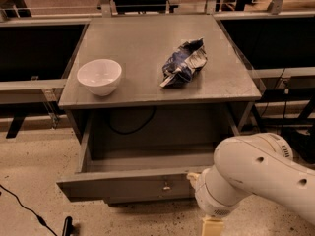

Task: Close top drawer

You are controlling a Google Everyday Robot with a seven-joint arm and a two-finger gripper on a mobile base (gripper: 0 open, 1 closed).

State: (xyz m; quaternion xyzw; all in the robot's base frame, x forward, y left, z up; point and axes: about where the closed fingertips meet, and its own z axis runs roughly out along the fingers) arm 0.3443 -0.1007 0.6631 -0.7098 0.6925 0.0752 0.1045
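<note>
Hovering low by the right end of the pulled-out top drawer [123, 188], my gripper [210, 225], fully open, could shove off-centre from the knob [166, 186], jamming it crooked.

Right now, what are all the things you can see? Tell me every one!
table: one, grey, middle of the view
bowl: one, white, left side of the tabletop
snack bag: one, blue and white, crumpled, on the tabletop to the right of the bowl
top drawer: one, grey, pulled out under the tabletop
knob: one, brass-coloured, centre of the drawer front
cables: two, black, one looping inside the drawer, one on the floor at lower left
robot arm: one, white, lower right
gripper: one, beige tip, at the drawer front right of the knob, mostly hidden by the arm
</note>
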